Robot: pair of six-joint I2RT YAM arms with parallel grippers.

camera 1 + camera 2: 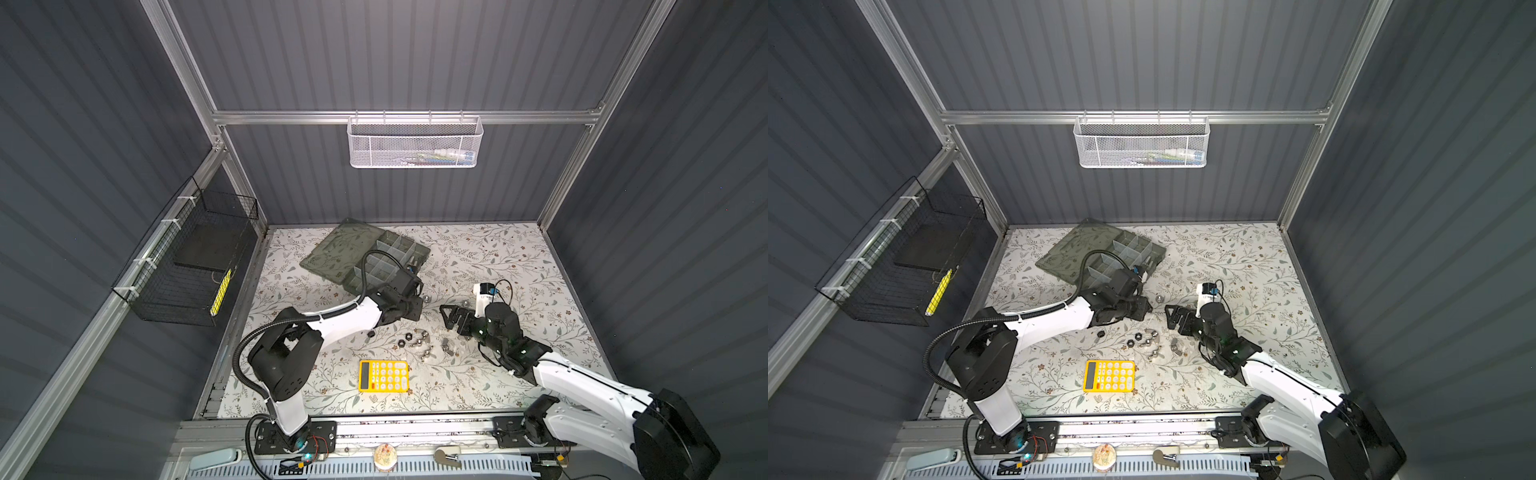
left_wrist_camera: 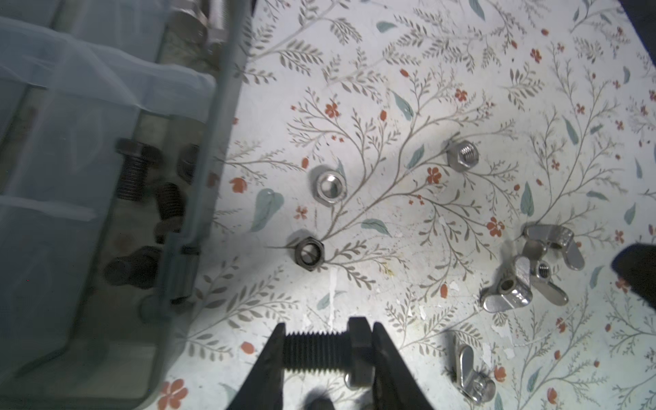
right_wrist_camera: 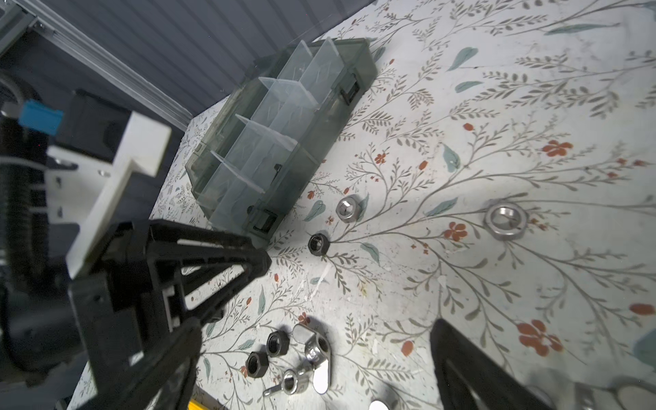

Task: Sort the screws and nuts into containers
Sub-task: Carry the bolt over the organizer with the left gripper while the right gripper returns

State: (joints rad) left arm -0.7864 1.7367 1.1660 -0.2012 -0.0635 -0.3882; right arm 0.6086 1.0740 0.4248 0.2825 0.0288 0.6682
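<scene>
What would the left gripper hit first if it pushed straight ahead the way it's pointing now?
Most likely the small black nut just ahead of the left gripper, which is shut on a black screw; a silver nut lies beyond. Its height is unclear, so it might pass over both.

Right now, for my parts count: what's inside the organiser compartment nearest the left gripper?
Several black screws lie loose in that organiser box compartment; cloudy dividers and the wall hide any others.

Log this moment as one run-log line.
left end effector: shut on black screw, beside organiser box | right end effector: open, empty | unsorted: hex nuts, wing nuts
</scene>
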